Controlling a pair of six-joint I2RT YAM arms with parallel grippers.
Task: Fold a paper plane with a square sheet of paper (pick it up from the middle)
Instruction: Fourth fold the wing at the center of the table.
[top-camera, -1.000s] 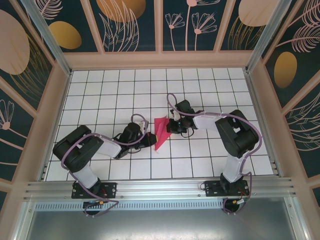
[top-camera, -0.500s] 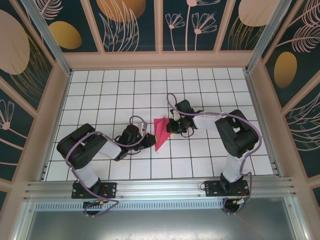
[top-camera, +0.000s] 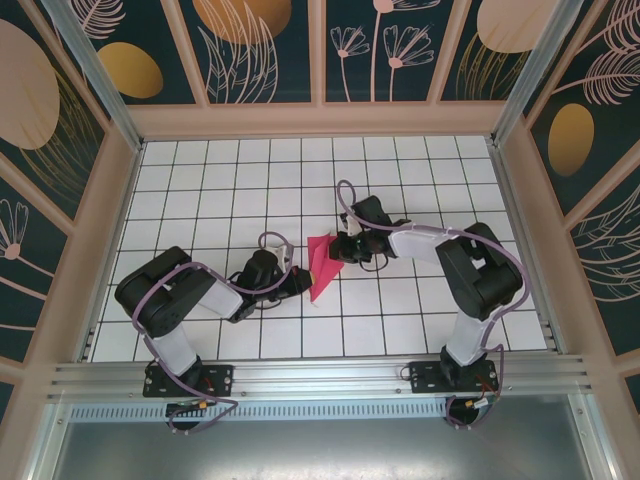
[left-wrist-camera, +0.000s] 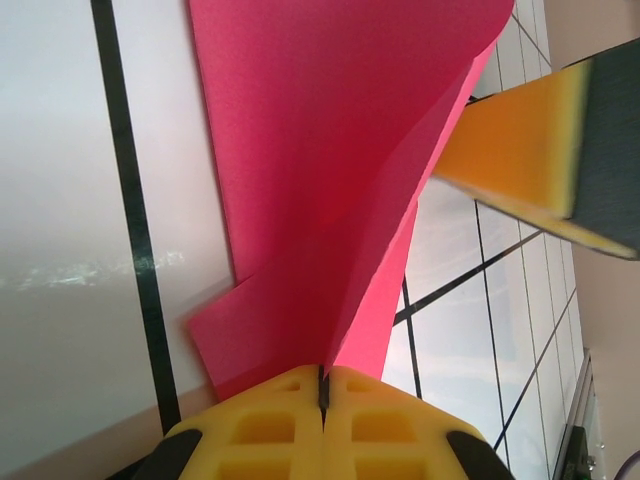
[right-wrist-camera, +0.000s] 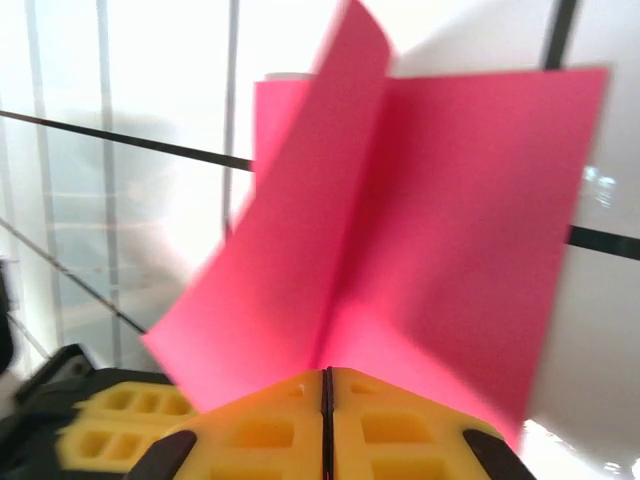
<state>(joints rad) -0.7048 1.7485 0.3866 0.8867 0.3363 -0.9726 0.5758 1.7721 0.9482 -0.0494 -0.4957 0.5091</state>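
Observation:
The square sheet of paper, magenta-pink, is folded into a narrow pointed paper plane (top-camera: 321, 266) with a centre crease and sits mid-table, its flaps standing up from the tiles. My left gripper (top-camera: 303, 283) is shut on the crease at the near pointed end; in the left wrist view the yellow fingertips (left-wrist-camera: 280, 420) pinch the paper (left-wrist-camera: 320, 150). My right gripper (top-camera: 340, 251) is slightly open at the far wide end; in the right wrist view the yellow jaws (right-wrist-camera: 325, 385) are at the crease and the pink flaps (right-wrist-camera: 440, 220) spread to either side.
White tiled table (top-camera: 220, 190) with black grid lines, enclosed by patterned walls and a metal frame rail (top-camera: 300, 375) at the near edge. The right gripper's finger (left-wrist-camera: 520, 150) shows beyond the paper in the left wrist view; the left gripper's pad (right-wrist-camera: 110, 420) shows low left in the right wrist view.
The left arm's elbow has shifted slightly right and the right gripper has risen a little. The paper stays pinched by the left gripper only, almost in place.

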